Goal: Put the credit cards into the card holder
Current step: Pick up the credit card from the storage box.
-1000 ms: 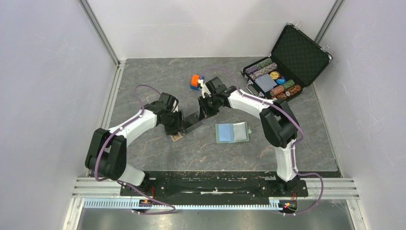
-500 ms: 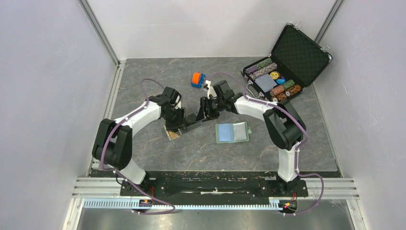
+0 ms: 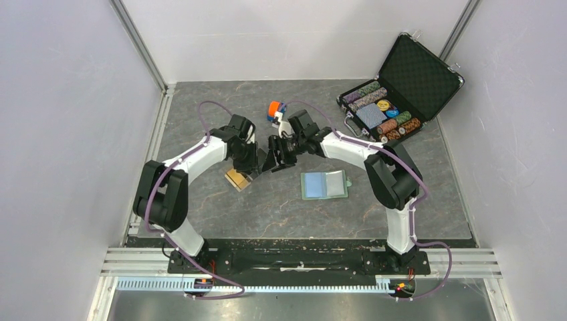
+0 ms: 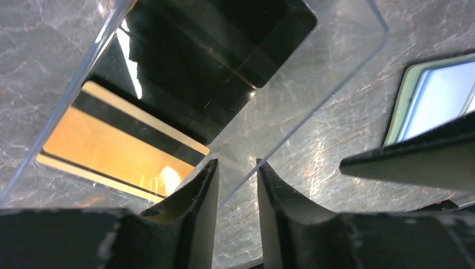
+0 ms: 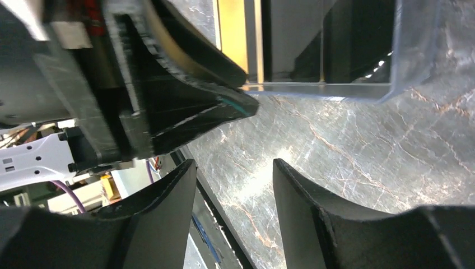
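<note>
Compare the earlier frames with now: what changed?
The left gripper moved farther out and the right gripper moved left, closing the gap between them. The clear tray with its orange-gold card slid left and away. The right gripper now stands open, empty. The card holder and chip case stayed put.

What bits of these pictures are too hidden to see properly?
- Card holder: left wrist view, cut off by the right edge.
- Black cards: same view, overlapping in the clear tray, number hidden.
- Left hand: left wrist view, see-through tray wall makes its grip unclear.
</note>
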Tool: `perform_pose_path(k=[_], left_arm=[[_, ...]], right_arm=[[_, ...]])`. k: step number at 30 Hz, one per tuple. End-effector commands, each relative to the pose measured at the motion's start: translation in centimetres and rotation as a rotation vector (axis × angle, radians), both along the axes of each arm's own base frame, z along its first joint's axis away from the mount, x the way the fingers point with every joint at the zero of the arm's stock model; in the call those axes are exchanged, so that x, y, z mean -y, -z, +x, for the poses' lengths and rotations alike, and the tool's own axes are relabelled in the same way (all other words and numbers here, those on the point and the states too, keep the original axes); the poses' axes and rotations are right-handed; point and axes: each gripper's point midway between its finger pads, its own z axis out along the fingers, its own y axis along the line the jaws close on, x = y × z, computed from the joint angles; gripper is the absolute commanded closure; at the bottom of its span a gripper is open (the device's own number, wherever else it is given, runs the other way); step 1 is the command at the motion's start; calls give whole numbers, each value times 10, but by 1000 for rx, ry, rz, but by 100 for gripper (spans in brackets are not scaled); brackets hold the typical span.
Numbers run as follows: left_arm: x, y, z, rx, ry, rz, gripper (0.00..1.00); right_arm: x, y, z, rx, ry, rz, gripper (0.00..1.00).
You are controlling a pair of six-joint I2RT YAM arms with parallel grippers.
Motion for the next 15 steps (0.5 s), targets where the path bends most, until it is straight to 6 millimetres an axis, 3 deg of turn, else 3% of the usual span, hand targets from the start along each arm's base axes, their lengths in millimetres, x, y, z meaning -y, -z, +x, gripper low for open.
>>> perform_pose_path(k=[1, 4, 8, 11, 15], left_arm=[[13, -3, 18, 66, 10, -47, 67], [15, 1, 9, 51, 53, -53, 72], [12, 2, -6, 43, 102, -57, 83], [14, -5, -18, 59, 166, -78, 89], [20, -15, -35, 79, 297, -89, 93]], right_arm=[[2, -7, 4, 31, -44, -21, 46], [9, -19, 9, 84, -31, -45, 45], [35, -31, 35, 174, 45, -106, 39], [45, -27, 51, 203, 49, -151, 35], [44, -23, 57, 204, 29, -168, 32]])
